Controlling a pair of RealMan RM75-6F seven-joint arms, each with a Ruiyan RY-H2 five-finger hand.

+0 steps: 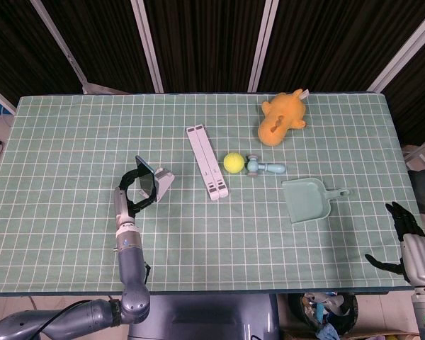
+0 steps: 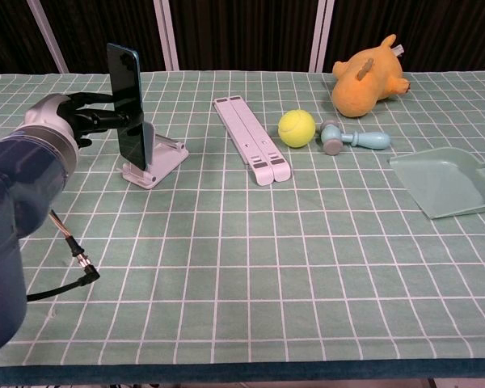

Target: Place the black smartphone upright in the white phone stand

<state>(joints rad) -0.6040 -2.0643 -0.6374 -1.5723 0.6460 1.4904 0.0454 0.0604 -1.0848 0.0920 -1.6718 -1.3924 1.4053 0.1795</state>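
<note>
My left hand (image 1: 132, 193) (image 2: 73, 120) grips the black smartphone (image 1: 145, 182) (image 2: 130, 105) and holds it upright, on edge. The phone hangs directly over the front of the white phone stand (image 1: 161, 182) (image 2: 157, 159), partly hiding the stand's back plate in the chest view. Whether the phone touches the stand I cannot tell. My right hand (image 1: 405, 228) stays off the table's right front corner with its fingers spread and nothing in it.
A folded white laptop stand (image 1: 207, 162) lies in the middle. Right of it are a yellow ball (image 1: 233, 162), a small blue mallet (image 1: 265, 167), an orange plush toy (image 1: 282, 117) and a green dustpan (image 1: 309, 200). A cable plug (image 2: 79, 263) dangles from my left arm.
</note>
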